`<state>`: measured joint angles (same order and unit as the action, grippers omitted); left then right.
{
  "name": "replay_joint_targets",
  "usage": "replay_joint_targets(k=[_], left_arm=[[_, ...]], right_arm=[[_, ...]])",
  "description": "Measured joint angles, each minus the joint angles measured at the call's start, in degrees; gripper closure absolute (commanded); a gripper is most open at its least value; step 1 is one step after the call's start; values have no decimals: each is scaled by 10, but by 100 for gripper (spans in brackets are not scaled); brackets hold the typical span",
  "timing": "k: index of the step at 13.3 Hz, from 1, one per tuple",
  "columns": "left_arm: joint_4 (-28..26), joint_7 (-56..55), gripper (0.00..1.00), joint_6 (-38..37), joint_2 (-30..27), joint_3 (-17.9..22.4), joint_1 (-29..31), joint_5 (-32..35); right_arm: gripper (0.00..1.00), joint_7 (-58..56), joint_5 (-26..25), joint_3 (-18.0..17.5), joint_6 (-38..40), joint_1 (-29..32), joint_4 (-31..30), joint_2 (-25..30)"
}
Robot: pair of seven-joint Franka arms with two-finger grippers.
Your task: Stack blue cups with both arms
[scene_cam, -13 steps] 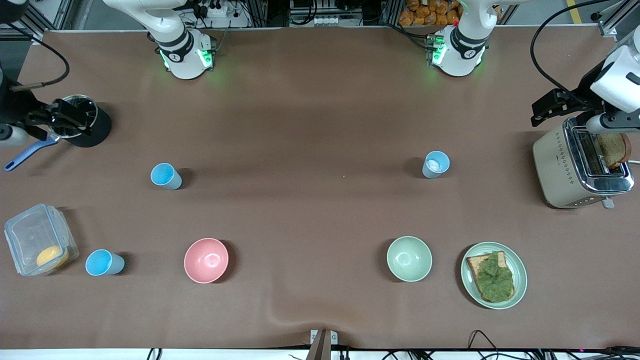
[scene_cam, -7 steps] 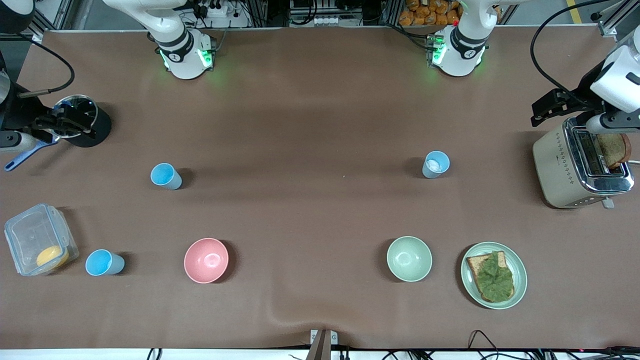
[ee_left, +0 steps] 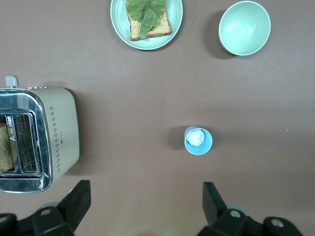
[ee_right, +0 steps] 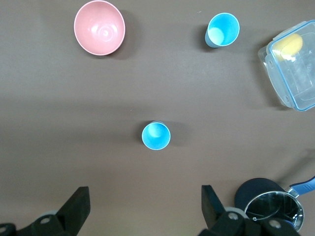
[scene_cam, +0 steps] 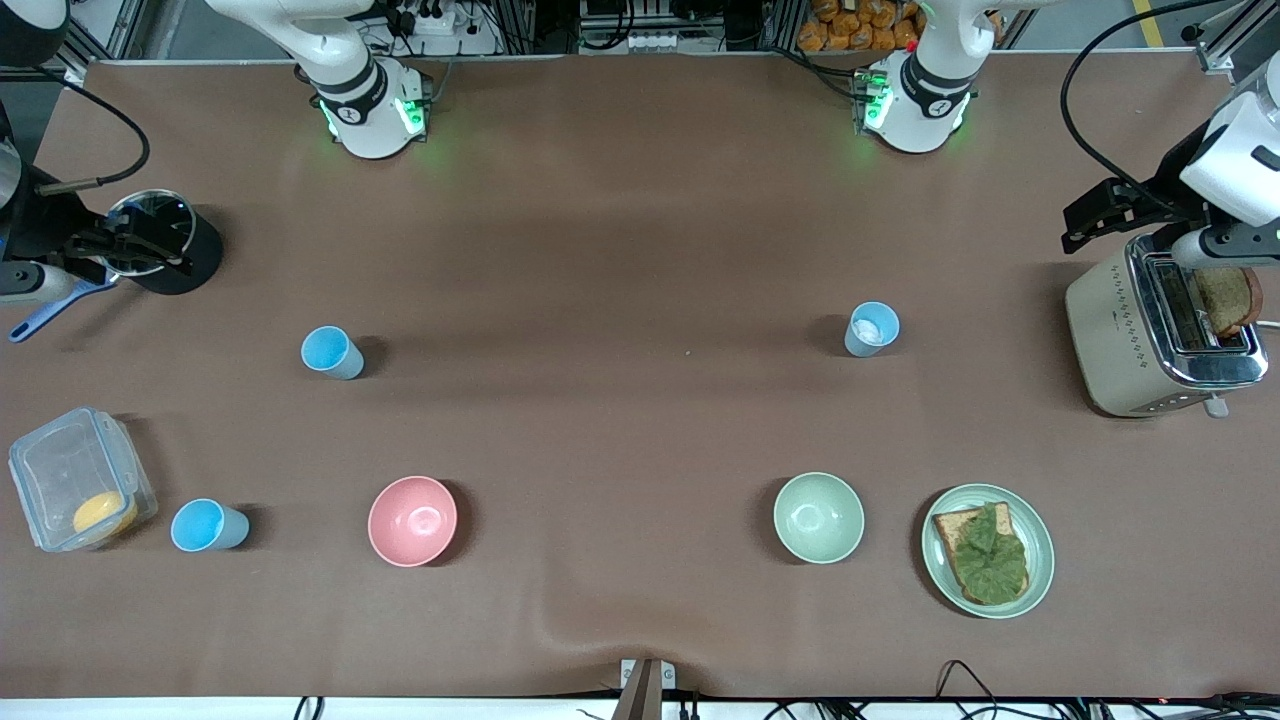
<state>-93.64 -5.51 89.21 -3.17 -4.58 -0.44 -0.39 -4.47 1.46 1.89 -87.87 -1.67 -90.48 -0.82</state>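
Three blue cups stand upright on the brown table. One bright sky-blue cup (scene_cam: 331, 352) (ee_right: 156, 135) stands toward the right arm's end. A second bright one (scene_cam: 208, 525) (ee_right: 222, 29) stands nearer the front camera, beside the clear box. A paler cup with a whitish inside (scene_cam: 871, 329) (ee_left: 198, 140) stands toward the left arm's end. My right gripper (scene_cam: 150, 243) (ee_right: 145, 199) hangs high, open and empty, close to the first bright cup. My left gripper (scene_cam: 1085, 222) (ee_left: 146, 196) hangs high, open and empty, between the paler cup and the toaster.
A pink bowl (scene_cam: 412, 520) and a pale green bowl (scene_cam: 818, 517) sit near the front. A green plate (scene_cam: 932, 572) holds toast with lettuce. A toaster (scene_cam: 1110, 330) holds bread. A black pot (scene_cam: 195, 265) and a clear box (scene_cam: 55, 465) are at the right arm's end.
My right gripper has barely moved, by the pot in the front view. The left arm and all cups have not moved.
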Motion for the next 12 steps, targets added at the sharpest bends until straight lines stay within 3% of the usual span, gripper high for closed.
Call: replay_joint_targets(k=[12], left_arm=[[0, 0, 0, 0, 0, 0, 0, 0]], right_arm=[[0, 0, 0, -2, 6, 0, -5, 0]])
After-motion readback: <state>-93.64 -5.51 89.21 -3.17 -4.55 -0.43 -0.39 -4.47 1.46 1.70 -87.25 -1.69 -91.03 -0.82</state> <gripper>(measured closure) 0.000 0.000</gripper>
